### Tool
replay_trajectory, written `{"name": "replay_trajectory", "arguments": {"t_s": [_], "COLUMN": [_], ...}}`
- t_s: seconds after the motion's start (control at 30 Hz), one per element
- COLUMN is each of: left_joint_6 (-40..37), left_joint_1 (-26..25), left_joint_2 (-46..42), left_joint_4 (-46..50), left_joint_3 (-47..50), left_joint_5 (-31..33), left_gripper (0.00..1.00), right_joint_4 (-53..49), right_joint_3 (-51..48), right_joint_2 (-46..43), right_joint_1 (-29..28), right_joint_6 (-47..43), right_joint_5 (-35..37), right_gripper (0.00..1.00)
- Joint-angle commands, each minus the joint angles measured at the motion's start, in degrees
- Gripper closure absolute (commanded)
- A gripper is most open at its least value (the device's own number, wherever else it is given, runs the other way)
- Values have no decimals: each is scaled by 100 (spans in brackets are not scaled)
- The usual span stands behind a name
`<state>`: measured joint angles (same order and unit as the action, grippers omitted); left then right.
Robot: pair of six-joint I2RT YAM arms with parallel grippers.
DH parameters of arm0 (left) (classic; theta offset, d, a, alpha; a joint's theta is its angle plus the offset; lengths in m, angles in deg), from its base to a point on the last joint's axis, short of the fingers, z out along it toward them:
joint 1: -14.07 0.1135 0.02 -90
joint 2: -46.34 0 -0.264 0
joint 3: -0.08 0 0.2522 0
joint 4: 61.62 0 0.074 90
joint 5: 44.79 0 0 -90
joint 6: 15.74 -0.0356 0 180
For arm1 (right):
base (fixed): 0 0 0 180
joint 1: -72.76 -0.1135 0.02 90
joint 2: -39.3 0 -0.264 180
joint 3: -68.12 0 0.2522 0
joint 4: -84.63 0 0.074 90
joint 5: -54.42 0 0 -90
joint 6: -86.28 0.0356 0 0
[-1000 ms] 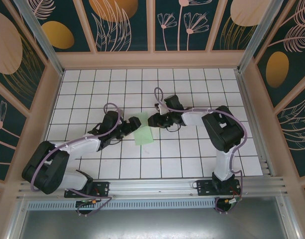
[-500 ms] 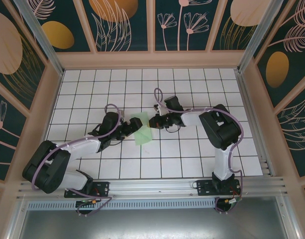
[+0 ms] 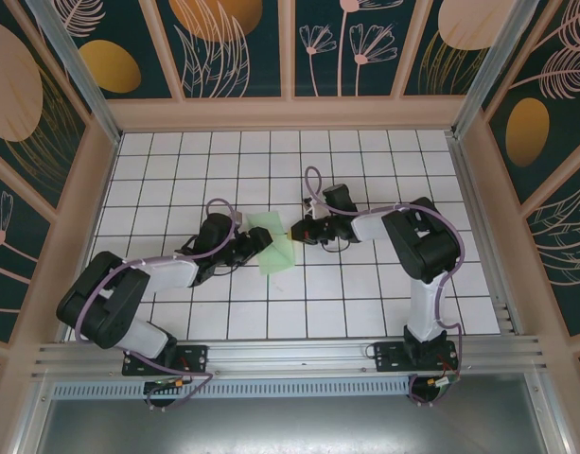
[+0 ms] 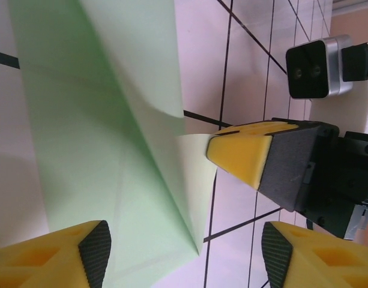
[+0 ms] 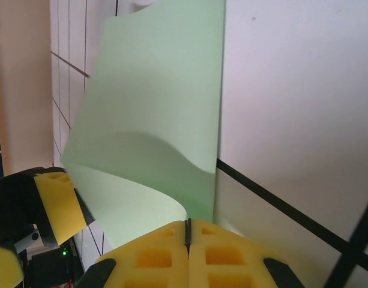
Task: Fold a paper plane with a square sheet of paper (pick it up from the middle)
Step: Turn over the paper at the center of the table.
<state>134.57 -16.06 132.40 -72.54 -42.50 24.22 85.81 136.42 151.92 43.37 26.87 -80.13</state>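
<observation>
My right gripper point(image 5: 187, 231) is clamped on an edge of the square sheet of paper point(image 5: 153, 114). My left gripper point(image 4: 182, 255) stands apart astride it. I'd carry that edge over slowly and squarely.

Bright, even light from above; the square sheet of paper point(image 5: 153, 120) casts soft shadows, wrist views slightly soft.
</observation>
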Motion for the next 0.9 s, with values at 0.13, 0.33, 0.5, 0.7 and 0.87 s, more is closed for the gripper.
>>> {"name": "replay_trajectory", "arguments": {"t_s": [0.13, 0.33, 0.5, 0.7, 0.87], "left_joint_6": [4, -61, -93, -166, -274], "left_joint_1": [-10, -10, -10, -8, -10], "left_joint_2": [324, 622, 854, 1034, 1083], "left_joint_4": [-324, -395, -510, -511, -404], "left_joint_3": [-293, -473, -598, -643, -676], "left_joint_5": [-110, -216, -316, -353, -272], "left_gripper": [40, 41, 50, 62, 70], "right_joint_4": [202, 177, 135, 3, -92], "right_joint_3": [-98, -94, -78, -114, -318], "right_joint_2": [-247, -245, -262, -520, -1090], "right_joint_1": [12, 12, 11, 51, 201], "right_joint_6": [13, 0, -9, 41, 28], "right_joint_5": [-107, -109, -124, 53, 356], "right_gripper": [94, 94, 93, 77, 54]}}
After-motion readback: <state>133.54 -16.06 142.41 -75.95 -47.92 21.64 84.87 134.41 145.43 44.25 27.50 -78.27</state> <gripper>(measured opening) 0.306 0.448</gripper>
